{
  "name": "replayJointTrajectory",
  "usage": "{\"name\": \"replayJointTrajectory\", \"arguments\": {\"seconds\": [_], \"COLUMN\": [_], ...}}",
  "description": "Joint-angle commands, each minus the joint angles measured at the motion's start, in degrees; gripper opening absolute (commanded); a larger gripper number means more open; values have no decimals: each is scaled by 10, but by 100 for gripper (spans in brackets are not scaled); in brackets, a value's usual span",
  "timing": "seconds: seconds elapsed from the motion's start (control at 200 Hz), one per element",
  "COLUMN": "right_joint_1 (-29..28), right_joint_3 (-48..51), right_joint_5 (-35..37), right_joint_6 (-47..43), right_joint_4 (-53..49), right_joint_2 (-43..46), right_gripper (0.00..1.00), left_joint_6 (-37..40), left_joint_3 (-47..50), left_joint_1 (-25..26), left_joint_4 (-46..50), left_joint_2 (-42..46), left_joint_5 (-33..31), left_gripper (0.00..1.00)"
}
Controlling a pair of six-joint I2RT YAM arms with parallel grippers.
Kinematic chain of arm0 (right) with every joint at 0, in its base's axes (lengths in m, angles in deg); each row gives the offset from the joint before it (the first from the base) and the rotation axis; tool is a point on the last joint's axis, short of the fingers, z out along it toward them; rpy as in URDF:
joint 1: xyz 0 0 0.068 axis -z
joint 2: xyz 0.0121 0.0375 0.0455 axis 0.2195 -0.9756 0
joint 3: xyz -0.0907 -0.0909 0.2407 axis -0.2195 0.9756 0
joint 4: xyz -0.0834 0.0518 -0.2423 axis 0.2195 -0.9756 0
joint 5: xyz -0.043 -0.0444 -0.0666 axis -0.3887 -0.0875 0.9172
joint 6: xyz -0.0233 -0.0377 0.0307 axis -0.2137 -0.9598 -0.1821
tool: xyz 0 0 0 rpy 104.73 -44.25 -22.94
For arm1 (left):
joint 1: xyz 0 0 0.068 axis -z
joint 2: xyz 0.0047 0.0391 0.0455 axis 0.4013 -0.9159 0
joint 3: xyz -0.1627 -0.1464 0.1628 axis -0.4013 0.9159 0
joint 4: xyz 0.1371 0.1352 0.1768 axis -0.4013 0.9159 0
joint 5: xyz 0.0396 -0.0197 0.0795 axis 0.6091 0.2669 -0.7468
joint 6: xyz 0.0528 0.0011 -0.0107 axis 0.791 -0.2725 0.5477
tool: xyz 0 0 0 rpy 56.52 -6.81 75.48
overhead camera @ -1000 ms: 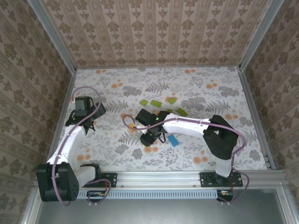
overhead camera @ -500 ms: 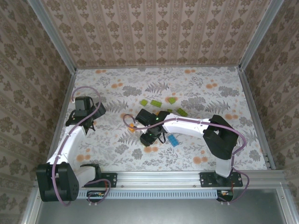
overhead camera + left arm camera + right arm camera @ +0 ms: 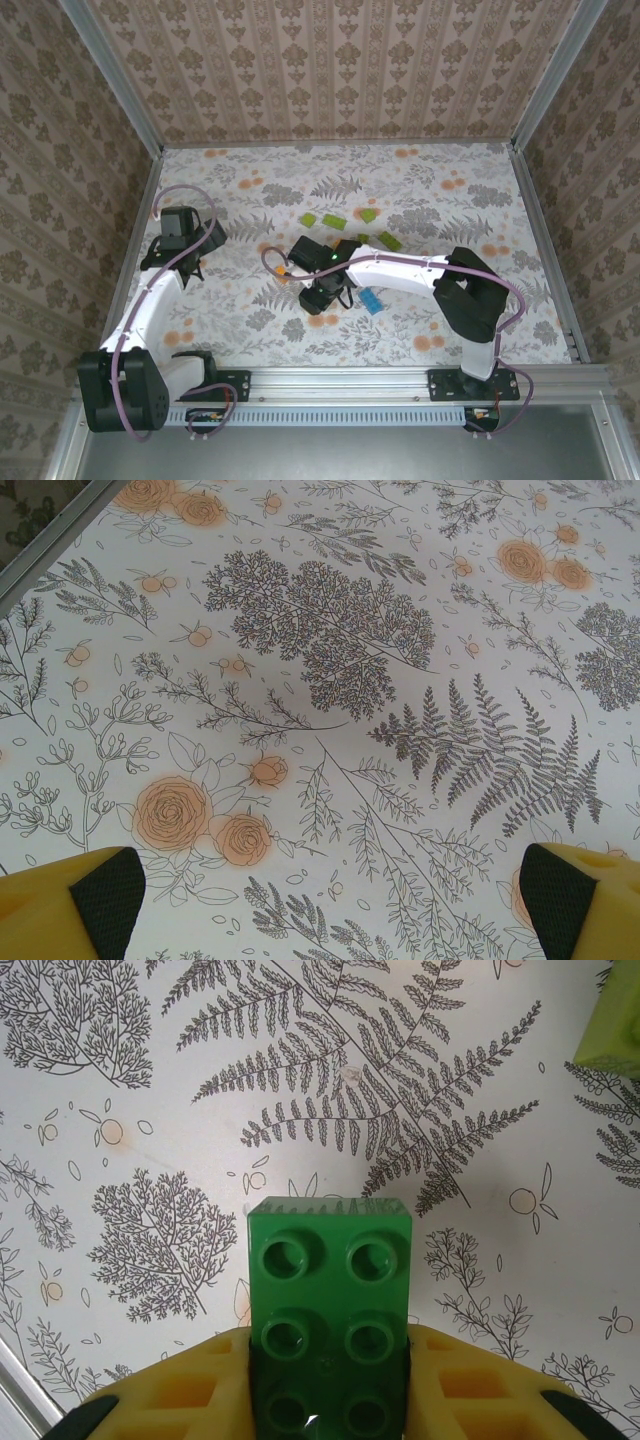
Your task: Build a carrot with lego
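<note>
My right gripper (image 3: 330,1365) is shut on a dark green lego brick (image 3: 330,1300), studs facing the camera, held just above the floral table. In the top view this gripper (image 3: 322,290) sits at the table's centre. Loose lego lies around it: lime-green bricks (image 3: 308,220) (image 3: 331,223) (image 3: 369,214) (image 3: 389,239) behind it, a blue brick (image 3: 372,300) to its right and a small orange piece (image 3: 284,272) to its left. A lime brick's corner (image 3: 612,1030) shows at the top right of the right wrist view. My left gripper (image 3: 330,905) hangs open over bare table at the left (image 3: 180,255). The carrot is hidden.
Metal rails (image 3: 540,230) and patterned walls enclose the table on three sides. The left rail (image 3: 50,540) runs close to my left gripper. The arm bases stand on the near rail (image 3: 340,380).
</note>
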Motion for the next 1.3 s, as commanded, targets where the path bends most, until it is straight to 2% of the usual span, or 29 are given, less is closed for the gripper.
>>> {"name": "replayJointTrajectory", "arguments": {"seconds": [0.0, 0.59, 0.74, 0.91, 1.05, 1.295], "right_joint_1": [-7, -16, -12, 17, 43, 44], "right_joint_3": [16, 35, 29, 17, 26, 42], "right_joint_5": [24, 62, 82, 124, 112, 89], "right_joint_6": [0, -3, 5, 43, 69, 79], "right_joint_4": [-62, -78, -74, -71, -55, -38], "right_joint_2": [-39, -75, -48, 1, 20, 18], "right_gripper": [27, 26, 26, 26, 26, 27], "left_joint_6": [10, 10, 10, 10, 10, 10], "left_joint_3": [-15, -14, -16, -15, -16, -16], "left_joint_1": [4, 4, 5, 5, 5, 6], "left_joint_4": [12, 10, 11, 11, 11, 11], "left_joint_2": [7, 4, 4, 5, 4, 2], "left_joint_5": [2, 4, 4, 4, 5, 3], "left_gripper": [99, 99, 99, 99, 99, 99]}}
